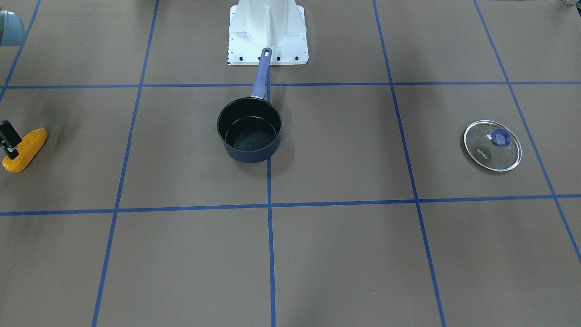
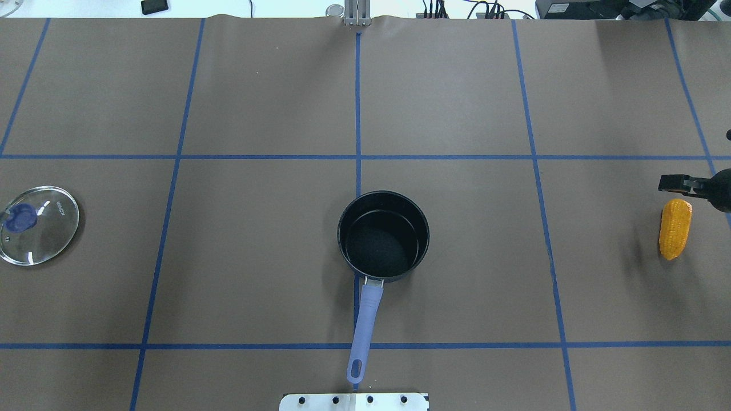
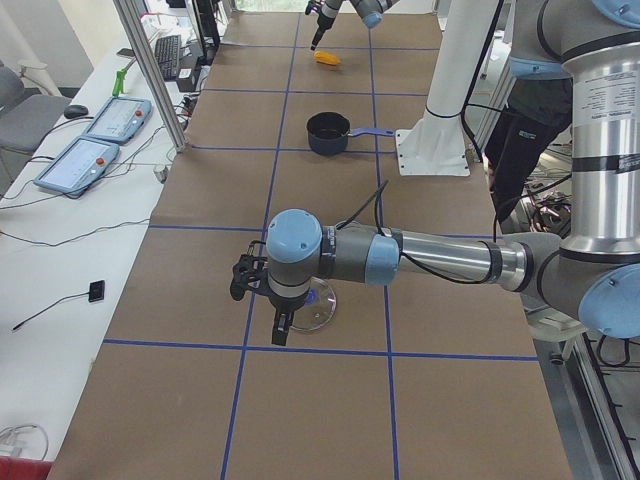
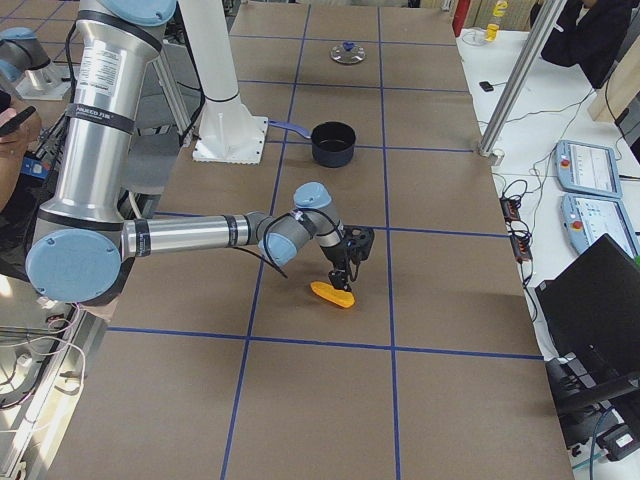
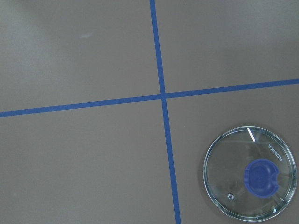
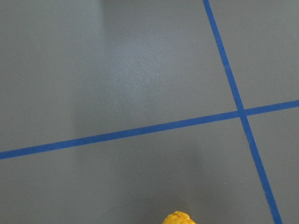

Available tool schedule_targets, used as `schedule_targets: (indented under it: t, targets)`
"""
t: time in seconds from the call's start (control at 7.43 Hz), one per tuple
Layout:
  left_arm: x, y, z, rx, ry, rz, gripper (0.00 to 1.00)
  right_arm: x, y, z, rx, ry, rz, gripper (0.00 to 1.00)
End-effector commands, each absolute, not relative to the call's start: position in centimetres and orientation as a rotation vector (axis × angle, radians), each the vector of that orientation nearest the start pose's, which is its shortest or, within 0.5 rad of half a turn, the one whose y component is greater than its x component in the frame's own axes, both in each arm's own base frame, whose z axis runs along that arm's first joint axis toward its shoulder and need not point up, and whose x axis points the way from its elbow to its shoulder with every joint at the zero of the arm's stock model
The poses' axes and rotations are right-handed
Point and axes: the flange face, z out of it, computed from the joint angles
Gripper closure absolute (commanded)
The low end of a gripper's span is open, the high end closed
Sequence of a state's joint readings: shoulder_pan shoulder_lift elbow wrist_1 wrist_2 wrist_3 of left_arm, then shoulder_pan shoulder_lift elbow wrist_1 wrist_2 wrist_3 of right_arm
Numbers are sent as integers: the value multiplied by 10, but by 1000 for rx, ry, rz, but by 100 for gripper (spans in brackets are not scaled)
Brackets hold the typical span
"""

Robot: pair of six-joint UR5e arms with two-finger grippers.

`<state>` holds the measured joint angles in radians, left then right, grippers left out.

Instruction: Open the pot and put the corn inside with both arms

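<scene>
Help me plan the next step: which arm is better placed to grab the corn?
Right. The right gripper is at the corn; the left gripper hovers over the lid, off to the side of the pot.

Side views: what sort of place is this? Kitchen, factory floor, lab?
Most likely a robotics lab cell, not a kitchen. The table is papered brown with a blue tape grid, teach pendants lie on a side bench, and the left arm reaches over the table.
</scene>
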<state>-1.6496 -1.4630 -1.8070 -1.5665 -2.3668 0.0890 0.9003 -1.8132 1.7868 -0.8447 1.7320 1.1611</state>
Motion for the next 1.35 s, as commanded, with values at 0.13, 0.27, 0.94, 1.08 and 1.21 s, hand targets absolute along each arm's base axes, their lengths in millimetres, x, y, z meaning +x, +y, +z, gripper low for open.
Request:
schedule_targets:
  t: [0.13, 0.27, 0.94, 1.08, 1.21]
  targets:
    - [-97, -445, 588, 193, 780, 65, 2, -182, -390, 656, 358, -669, 426, 0]
    - [-97, -445, 587, 194, 781, 65, 2, -186, -388, 663, 353, -656, 432, 0]
    - [-97, -445, 588, 199, 779, 66, 2, -212, -381, 659, 347, -670, 454, 100]
    - [-97, -444, 588, 199, 779, 66, 2, -215, -383, 637, 358, -711, 444, 100]
    - [-97, -444, 589, 197, 780, 66, 2, -219, -385, 603, 375, -766, 431, 100]
